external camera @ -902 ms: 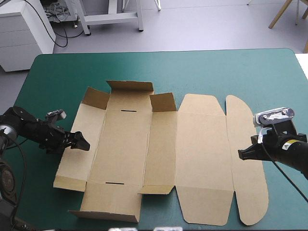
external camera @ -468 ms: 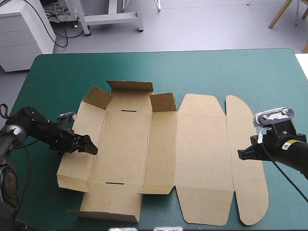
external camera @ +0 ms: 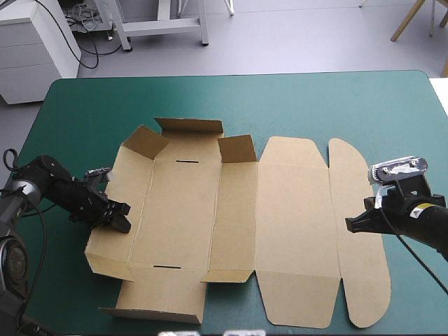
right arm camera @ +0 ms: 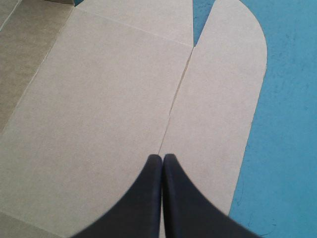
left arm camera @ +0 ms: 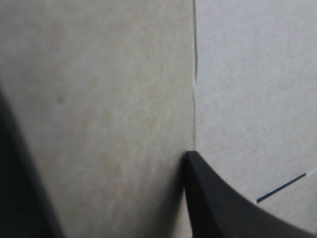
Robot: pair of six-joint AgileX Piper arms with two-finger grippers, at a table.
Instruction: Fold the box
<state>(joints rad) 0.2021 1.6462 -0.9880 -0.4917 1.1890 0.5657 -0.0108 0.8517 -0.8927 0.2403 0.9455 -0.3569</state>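
— Box (external camera: 234, 210) first: where is it?

— Spread out on the cover (external camera: 280, 98), with teal-green showing round it on every side. Its right half lies dead flat: the lid panel (external camera: 297, 231), then the rounded end flap (external camera: 360, 238) beyond that. At its left end things stand up a bit. The far flap (external camera: 189, 126) and the corner flaps (external camera: 236, 148) either side of it tilt upward, and the left wall (external camera: 112, 241) is lifted off the cover along its outer edge.

— And the left gripper (external camera: 120, 218)?

— Right on that left wall, its arm reaching in from the box's left side. Seen from its own camera, the fingers (left arm camera: 223, 208) are less than half open and closing, with brown board filling the gap between them. One tip sits at the crease (left arm camera: 193, 74) where the wall meets the box's floor (external camera: 178, 217). The other finger is hidden behind the wall. A thin slot (left arm camera: 282, 188) in the floor shows just past the first tip. Still closing, they grip nothing that I can make out.

— Right gripper (external camera: 350, 225)?

— Over the box's right end, fingers pressed together into one point with nothing between them. The point is above the fold between the lid panel and the end flap. It hangs clear of the board.
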